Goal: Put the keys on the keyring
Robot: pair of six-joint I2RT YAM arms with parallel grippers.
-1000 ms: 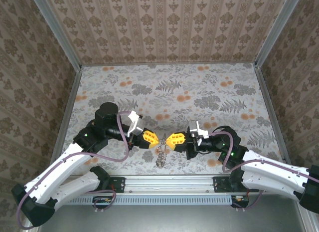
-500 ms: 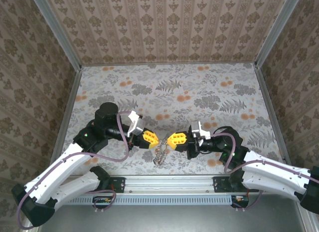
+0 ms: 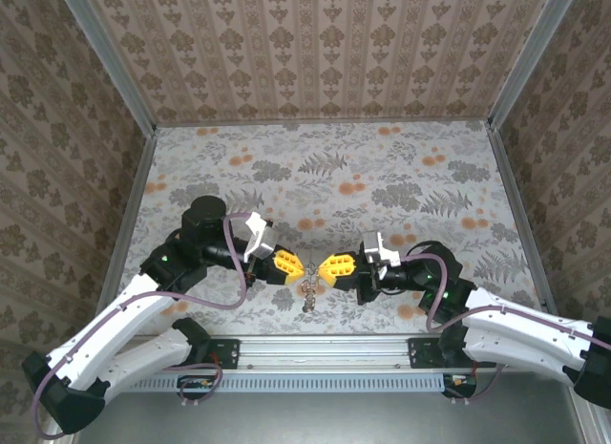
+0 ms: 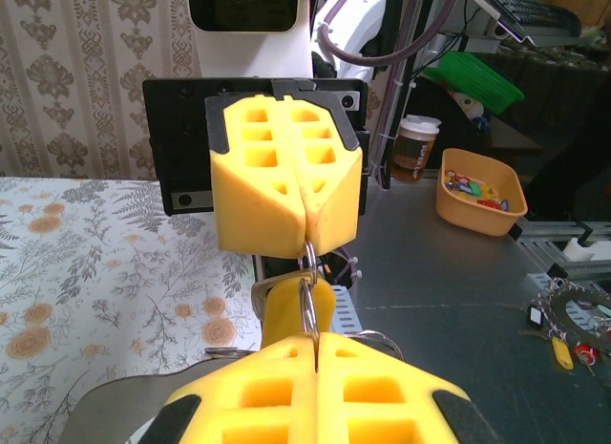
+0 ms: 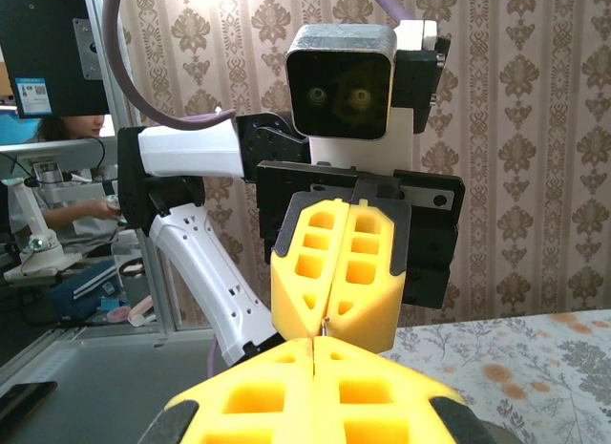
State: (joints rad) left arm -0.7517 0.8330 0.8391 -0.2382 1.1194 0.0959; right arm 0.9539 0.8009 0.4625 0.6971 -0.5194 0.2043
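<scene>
At the lower centre of the top view, close to the front rail, my left tool (image 3: 298, 267) and right tool (image 3: 326, 267) meet tip to tip, both clenched. The keys (image 3: 307, 296) dangle just under that meeting point, above the tabletop (image 3: 382, 167).

Change over the last second: the tools barely moved. The right one nudged out and came back. The key cluster swung a little left, then settled, and it now hangs shorter and more centred. My read: I'm mid-threading and making tiny adjustments, and the keys are not clearly seated yet.

In the left wrist view my own pads sit at the bottom edge and the right tool's pads are above centre. Two thin loops meet between them, one pinched in each closed seam. So each tool is grasping a loop.

The right wrist view shows the same closed seams, but the loops themselves are hardly visible there.

Farther up the frame there are my left arm and the patterned wallpaper.
</scene>
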